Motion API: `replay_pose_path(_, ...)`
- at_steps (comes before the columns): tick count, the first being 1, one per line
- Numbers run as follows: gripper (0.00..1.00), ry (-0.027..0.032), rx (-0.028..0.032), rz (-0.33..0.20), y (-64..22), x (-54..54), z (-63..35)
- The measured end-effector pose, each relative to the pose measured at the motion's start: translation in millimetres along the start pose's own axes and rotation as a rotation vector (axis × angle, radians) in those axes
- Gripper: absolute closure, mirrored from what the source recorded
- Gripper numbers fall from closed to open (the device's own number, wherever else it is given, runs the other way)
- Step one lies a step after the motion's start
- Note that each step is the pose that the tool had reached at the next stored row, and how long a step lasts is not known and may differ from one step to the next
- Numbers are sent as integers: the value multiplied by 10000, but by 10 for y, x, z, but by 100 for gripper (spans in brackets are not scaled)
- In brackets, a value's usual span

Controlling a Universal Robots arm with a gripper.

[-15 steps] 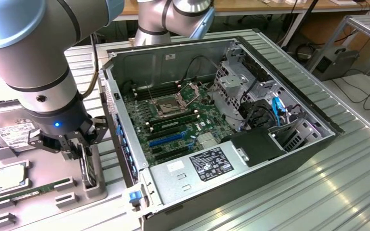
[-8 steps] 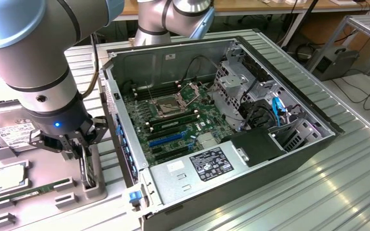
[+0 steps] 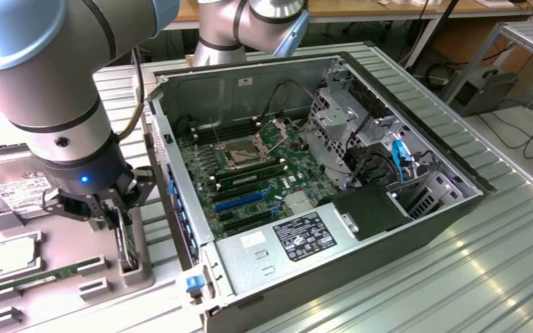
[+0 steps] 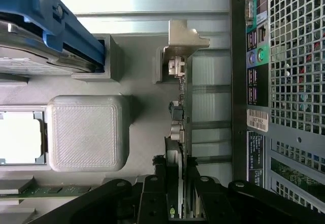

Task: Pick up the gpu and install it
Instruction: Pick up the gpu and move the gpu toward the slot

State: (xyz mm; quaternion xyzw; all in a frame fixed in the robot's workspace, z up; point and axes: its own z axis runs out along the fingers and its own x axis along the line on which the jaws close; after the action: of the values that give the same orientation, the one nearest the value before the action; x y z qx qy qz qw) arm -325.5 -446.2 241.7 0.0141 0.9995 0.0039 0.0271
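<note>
The gpu (image 3: pixel 128 244) is a thin dark card standing on its edge in a slot of the grey holder tray (image 3: pixel 141 274), at the exterior view's left beside the open computer case (image 3: pixel 452 208). My gripper (image 3: pixel 116 223) comes down on it from above. In the wrist view the gpu (image 4: pixel 179 115) shows edge-on, with its silver end bracket (image 4: pixel 186 37) at the far end. The black fingers (image 4: pixel 152 191) of my gripper (image 4: pixel 179 203) press against both faces of the card. The card still sits in the holder.
The case lies open with its motherboard (image 3: pixel 248 166) and blue expansion slots (image 3: pixel 239 200) exposed. A silver hard drive (image 3: pixel 14 189), a processor (image 3: pixel 12 253) and a green memory stick (image 3: pixel 39 281) rest on the holder tray. The case's rear panel (image 4: pixel 284 82) is close beside the card.
</note>
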Motion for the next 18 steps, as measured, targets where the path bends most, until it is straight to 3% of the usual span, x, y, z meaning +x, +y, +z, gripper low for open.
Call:
replay_pose_path(10,74,10,-7,-52,1,-12,-40)
replay_pose_path(18,74,58,-6,-72,2,-22,-160)
